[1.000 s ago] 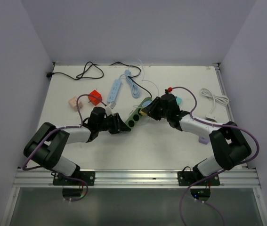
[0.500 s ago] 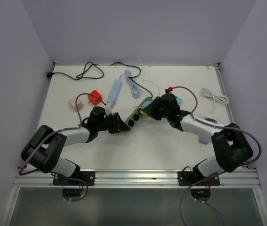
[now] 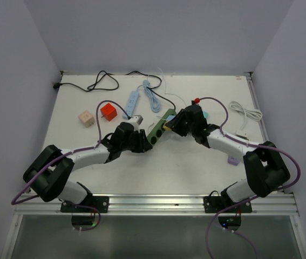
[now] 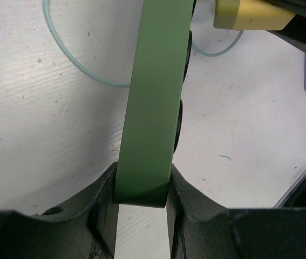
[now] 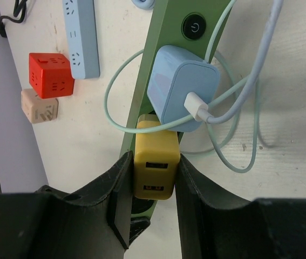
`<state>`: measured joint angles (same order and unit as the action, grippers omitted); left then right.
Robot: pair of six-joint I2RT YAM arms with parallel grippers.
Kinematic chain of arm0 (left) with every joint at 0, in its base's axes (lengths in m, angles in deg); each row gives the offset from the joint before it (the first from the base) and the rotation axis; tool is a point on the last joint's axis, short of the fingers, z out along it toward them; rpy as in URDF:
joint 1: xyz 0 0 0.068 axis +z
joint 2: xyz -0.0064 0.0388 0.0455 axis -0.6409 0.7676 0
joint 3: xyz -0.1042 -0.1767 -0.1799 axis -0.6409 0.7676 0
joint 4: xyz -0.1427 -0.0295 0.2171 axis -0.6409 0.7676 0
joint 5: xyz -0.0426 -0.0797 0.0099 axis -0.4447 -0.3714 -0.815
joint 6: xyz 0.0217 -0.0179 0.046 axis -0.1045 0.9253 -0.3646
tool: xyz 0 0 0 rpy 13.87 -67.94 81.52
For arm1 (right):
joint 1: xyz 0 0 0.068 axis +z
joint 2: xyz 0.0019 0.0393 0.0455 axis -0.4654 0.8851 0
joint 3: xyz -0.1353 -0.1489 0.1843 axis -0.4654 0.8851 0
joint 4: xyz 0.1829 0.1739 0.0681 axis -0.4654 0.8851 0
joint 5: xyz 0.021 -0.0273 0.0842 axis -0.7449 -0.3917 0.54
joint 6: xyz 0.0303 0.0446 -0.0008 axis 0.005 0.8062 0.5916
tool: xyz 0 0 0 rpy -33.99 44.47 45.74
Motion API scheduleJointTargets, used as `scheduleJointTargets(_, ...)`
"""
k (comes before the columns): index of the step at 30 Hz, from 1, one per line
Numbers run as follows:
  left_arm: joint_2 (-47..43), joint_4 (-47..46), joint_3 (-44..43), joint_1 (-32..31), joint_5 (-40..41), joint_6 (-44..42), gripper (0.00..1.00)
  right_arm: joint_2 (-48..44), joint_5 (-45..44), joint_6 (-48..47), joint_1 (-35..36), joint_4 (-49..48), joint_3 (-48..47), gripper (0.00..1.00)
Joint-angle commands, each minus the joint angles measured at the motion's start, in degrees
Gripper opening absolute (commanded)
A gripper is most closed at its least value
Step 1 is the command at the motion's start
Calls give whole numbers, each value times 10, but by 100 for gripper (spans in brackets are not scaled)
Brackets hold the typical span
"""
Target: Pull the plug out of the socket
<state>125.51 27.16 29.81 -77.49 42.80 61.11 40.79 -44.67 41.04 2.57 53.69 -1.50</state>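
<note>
The left tool [image 4: 142, 189] clamps one end of the green strip [image 4: 155, 97]; the right tool [image 5: 153, 178] clamps the yellow plug [image 5: 155, 162], seated in the strip just beside the blue charger [image 5: 182, 91]. Both grips look set, so the pull itself seems in hand: the right tool should draw the plug straight off the strip's face while the left tool braces the strip.
</note>
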Motion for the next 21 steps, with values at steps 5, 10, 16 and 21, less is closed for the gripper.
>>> scheduleJointTargets(5,17,-53,17,39,32,69,0,-17,-13,-19,1,-47,23,0)
scheduleJointTargets(10,29,-137,73,85,-65,134,0,-16,-35,-4,2,-108,92,0)
scheduleJointTargets(16,8,-139,85,112,-58,147,0,-24,-41,10,2,-151,125,0)
scheduleJointTargets(21,18,-166,93,122,-87,171,0,-73,-95,4,3,-163,158,0)
